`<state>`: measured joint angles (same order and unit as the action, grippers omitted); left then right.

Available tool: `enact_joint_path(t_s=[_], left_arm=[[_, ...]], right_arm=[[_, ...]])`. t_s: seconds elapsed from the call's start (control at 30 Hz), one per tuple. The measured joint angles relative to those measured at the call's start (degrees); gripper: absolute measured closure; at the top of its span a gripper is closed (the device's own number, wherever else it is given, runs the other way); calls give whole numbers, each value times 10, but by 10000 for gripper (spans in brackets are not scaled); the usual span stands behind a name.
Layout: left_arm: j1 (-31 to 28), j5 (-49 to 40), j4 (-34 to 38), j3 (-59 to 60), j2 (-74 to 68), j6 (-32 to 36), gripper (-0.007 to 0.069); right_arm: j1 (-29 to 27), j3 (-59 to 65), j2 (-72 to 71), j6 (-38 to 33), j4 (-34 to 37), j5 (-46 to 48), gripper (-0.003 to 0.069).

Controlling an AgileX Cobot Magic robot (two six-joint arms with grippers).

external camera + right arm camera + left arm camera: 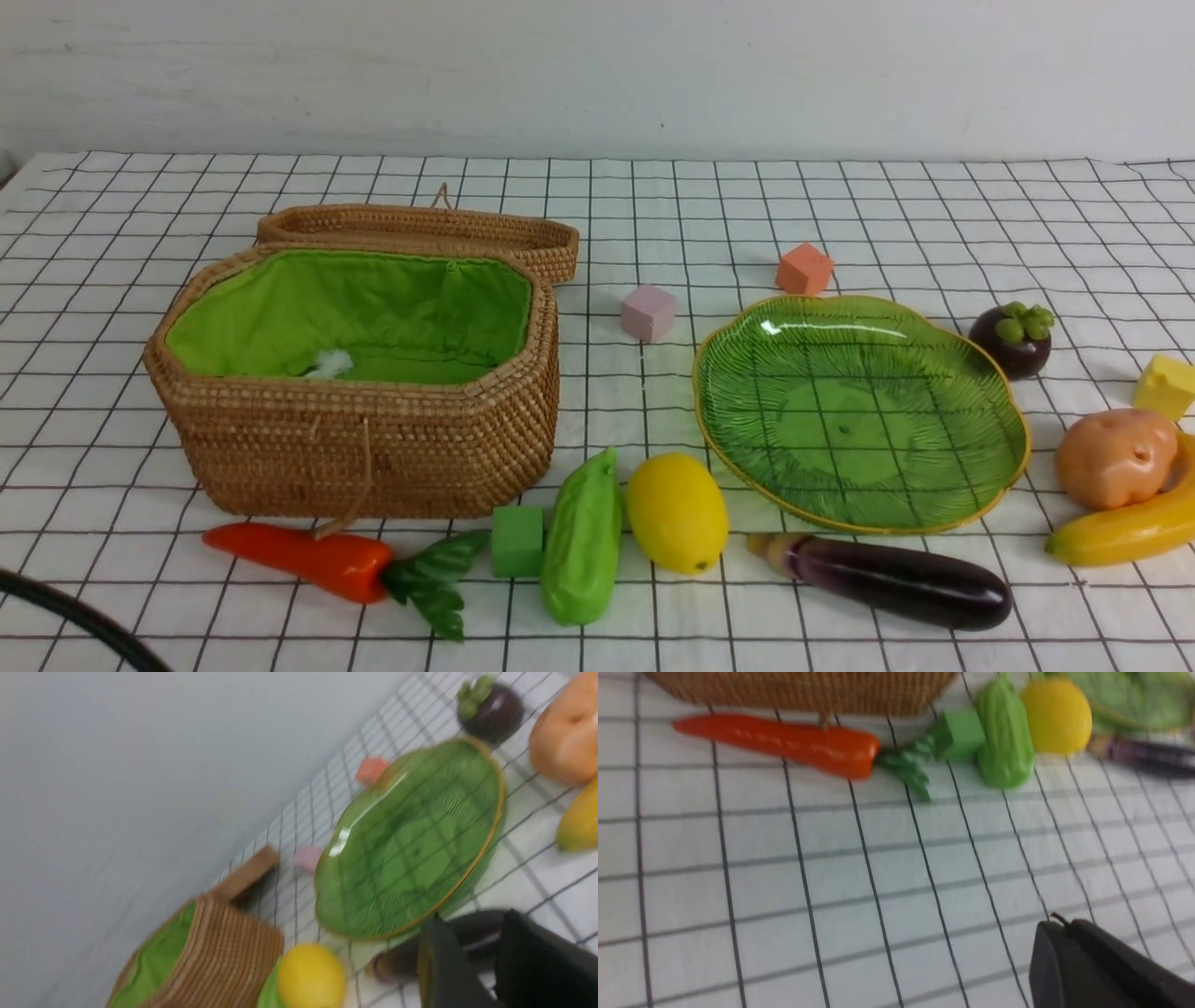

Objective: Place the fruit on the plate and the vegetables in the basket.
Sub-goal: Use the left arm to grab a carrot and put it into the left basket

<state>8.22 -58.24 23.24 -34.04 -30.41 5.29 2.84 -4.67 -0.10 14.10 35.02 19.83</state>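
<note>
The wicker basket (355, 439) stands open at the left and holds none of the toys. The green plate (859, 411) at the right is bare. Along the front lie a carrot (299, 555), a cucumber (583, 537), a lemon (677, 511) and an eggplant (896, 579). A potato (1116, 457) touches a banana (1130, 527) at the far right, with a mangosteen (1013, 341) behind. Neither gripper shows in the front view. My left gripper (1057, 924) is shut and empty over bare cloth. My right gripper (472, 919) stands open, nothing in it, with the eggplant (397, 961) beyond.
Foam cubes lie about: green (517, 541) between carrot leaves and cucumber, pink (648, 313), orange (804, 269) behind the plate, yellow (1165, 385) at the right edge. The basket's lid (420, 229) lies behind it. A black cable (75, 611) crosses the front left corner.
</note>
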Motion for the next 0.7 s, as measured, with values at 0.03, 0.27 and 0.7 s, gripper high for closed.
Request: enact_joint_path(t_s=[0.03, 0.27, 0.7], left_arm=[[12, -25, -8, -19, -26, 1, 638], [100, -46, -70, -119, -170, 30, 638], [147, -24, -78, -140, -289, 211, 638]], right_arm=[[11, -31, 12, -22, 2, 45, 491], [74, -272, 186, -197, -21, 342, 599], [103, -506, 301, -415, -17, 524, 603]])
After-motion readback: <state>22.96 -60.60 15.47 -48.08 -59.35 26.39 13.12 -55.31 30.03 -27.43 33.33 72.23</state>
